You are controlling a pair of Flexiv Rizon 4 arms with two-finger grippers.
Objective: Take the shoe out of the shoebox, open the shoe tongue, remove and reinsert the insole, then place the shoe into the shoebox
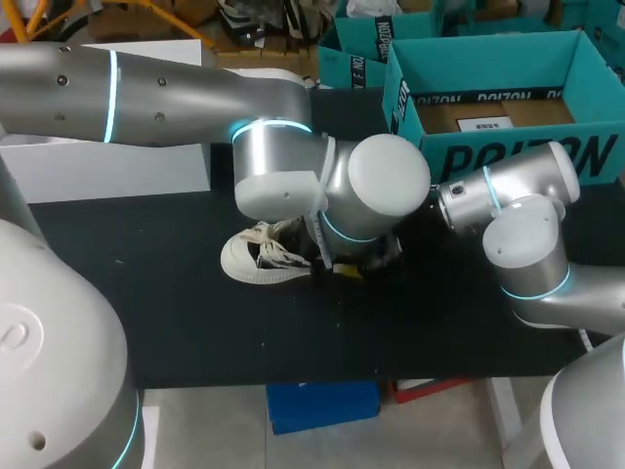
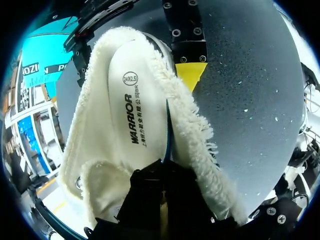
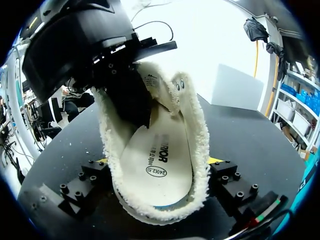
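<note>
Right gripper (image 3: 159, 162) clamps the shoe (image 1: 256, 256) at its heel (left gripper (image 2: 161, 197): I cannot tell); long axis runs along the shoebox (image 1: 508, 156) front, toe farthest from it.

The cream cloth shoe (image 1: 259, 256) has a fuzzy fleece rim and a smooth off-white insole (image 2: 135, 120); the black counter (image 2: 250, 75) looks matt and speckled.

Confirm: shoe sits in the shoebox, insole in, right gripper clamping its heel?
Wrong on one point: the shoe sits on the table, outside the shoebox, as the head view shows. The insole is in, and the right gripper clamps its heel.
</note>
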